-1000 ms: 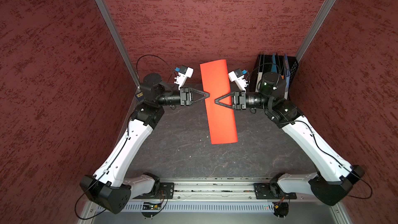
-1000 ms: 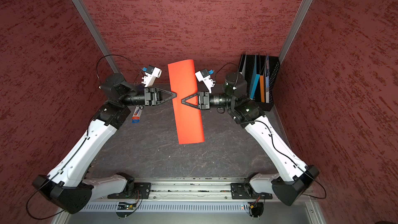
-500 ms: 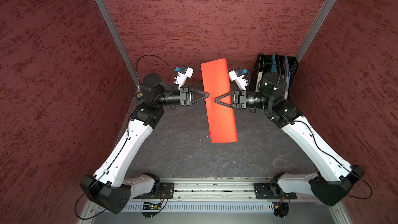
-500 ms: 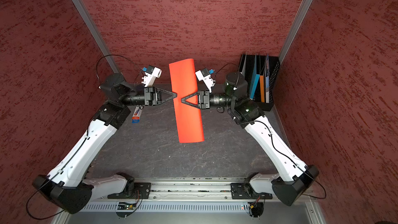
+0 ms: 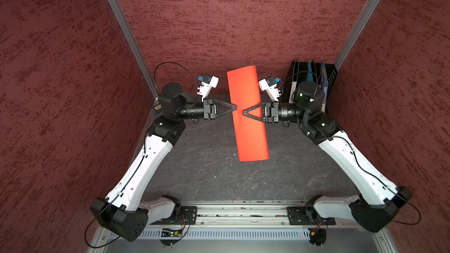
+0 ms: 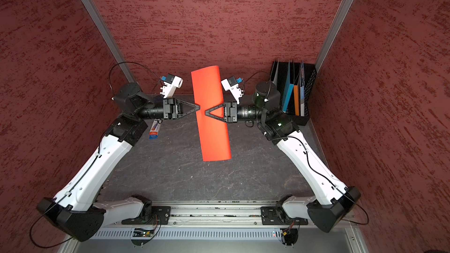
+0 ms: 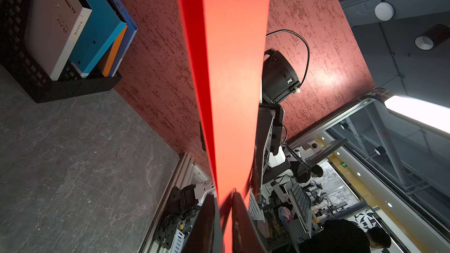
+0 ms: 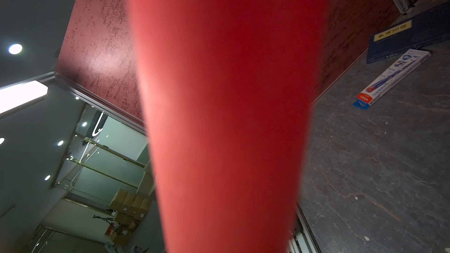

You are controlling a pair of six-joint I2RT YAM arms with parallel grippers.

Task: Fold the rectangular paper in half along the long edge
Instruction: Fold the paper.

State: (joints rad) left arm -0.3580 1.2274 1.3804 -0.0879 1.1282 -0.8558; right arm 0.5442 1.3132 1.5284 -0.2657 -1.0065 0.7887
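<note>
The rectangular paper [image 5: 248, 118] hangs in the air above the dark table [image 5: 207, 171], stretched between both arms. The left gripper [image 5: 234, 108] pinches its long edge. The right gripper [image 5: 244, 112] reaches across the sheet, but I cannot tell whether it grips.

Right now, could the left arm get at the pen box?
Probably not yet: the left gripper is clamped on the rectangular paper in mid-air, and the pen box lies back beneath that arm.
</note>
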